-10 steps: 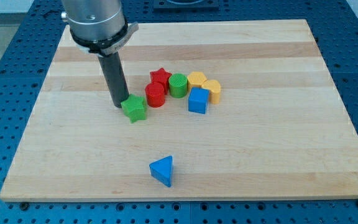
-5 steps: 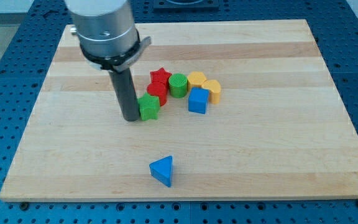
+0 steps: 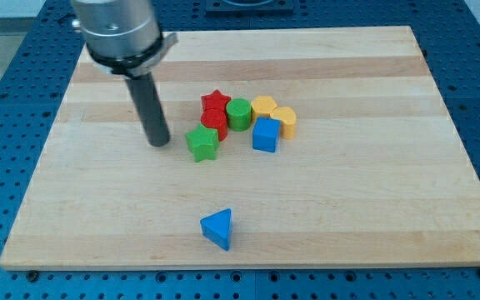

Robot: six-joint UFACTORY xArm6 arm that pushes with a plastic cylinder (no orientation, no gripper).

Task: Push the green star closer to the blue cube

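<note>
Dark rod ending in my tip (image 3: 157,142), resting on the wooden bench (image 3: 373,208), grasping nothing, just a bare tool. Standing to the view's left of the green star (image 3: 202,143), near it but apart, with a small gap between. Green star touching or almost touching the red cylinder (image 3: 216,123) above it, with the red star (image 3: 215,102) behind that. Further right: green cylinder (image 3: 239,113), two yellow blocks (image 3: 275,114), shapes hard to tell. Blue cube (image 3: 265,134) to the star's right, a gap between. Blue triangle (image 3: 217,228) alone near the view's bottom.
</note>
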